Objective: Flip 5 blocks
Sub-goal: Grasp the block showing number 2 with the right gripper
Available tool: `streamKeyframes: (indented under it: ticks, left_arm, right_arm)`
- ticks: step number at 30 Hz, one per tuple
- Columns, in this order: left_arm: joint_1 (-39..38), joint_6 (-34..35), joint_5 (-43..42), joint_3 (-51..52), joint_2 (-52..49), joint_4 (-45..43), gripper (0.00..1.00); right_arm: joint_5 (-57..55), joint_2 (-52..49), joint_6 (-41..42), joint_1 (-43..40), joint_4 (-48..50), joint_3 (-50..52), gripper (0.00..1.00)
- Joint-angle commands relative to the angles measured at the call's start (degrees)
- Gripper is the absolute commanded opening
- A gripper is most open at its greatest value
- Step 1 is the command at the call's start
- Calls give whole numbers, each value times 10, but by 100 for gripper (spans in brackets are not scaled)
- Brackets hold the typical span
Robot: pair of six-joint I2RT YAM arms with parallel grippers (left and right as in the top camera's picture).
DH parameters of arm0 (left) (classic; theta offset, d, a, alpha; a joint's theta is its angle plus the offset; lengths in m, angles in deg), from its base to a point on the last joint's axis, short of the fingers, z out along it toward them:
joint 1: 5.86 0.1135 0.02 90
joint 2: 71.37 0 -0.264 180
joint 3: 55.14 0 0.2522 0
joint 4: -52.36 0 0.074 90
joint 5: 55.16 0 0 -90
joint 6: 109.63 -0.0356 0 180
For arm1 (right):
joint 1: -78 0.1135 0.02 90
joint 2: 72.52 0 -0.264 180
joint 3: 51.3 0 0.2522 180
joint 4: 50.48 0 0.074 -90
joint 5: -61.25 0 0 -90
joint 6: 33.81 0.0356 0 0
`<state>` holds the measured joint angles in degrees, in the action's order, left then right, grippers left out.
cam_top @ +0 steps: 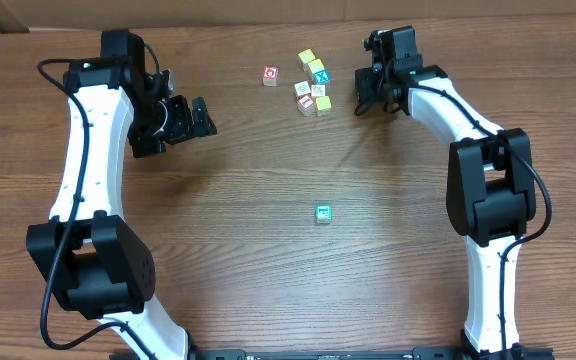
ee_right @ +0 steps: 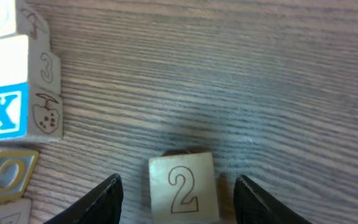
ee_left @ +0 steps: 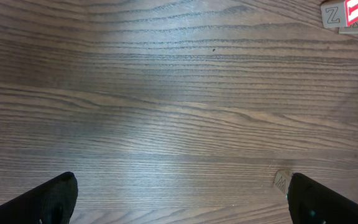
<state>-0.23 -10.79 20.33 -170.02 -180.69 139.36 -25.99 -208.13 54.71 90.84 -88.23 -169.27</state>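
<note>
A pale block [ee_right: 183, 186] printed with a "2" lies on the table between the fingers of my right gripper [ee_right: 178, 182], which is open with a gap on each side of the block. In the overhead view this gripper [cam_top: 366, 95] hangs just right of a cluster of blocks [cam_top: 314, 85] and hides the "2" block. A red-printed block [cam_top: 270, 76] sits alone to the left, and a green one [cam_top: 322, 213] lies mid-table. The blue "X" block [ee_right: 4, 112] shows at the left of the right wrist view. My left gripper [cam_top: 200, 118] is wide open and holds nothing.
In the left wrist view a small pale block face with an M-like mark [ee_left: 283, 180] lies beside my right fingertip [ee_left: 328, 202]. Blocks [ee_left: 348, 14] peek in at the top right corner. A cardboard wall [cam_top: 218, 15] runs along the table's far edge.
</note>
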Motion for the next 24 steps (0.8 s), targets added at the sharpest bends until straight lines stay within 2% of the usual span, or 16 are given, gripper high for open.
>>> streamKeyframes:
  ticks: [1,5,11,17,24]
  left_arm:
    - [0,6,-1,-15,0,0,100]
    - [0,6,-1,-15,0,0,100]
    - [0,6,-1,-15,0,0,100]
    - [0,6,-1,-15,0,0,100]
    - [0,6,-1,-15,0,0,100]
  right_arm:
    - [3,-9,-1,3,15,12,49]
    - [4,-7,0,3,19,2,37]
    - [4,8,27,8,-21,-22,31]
    - [4,76,37,25,-78,-26,32]
    - [15,215,91,77,-178,-26,31]
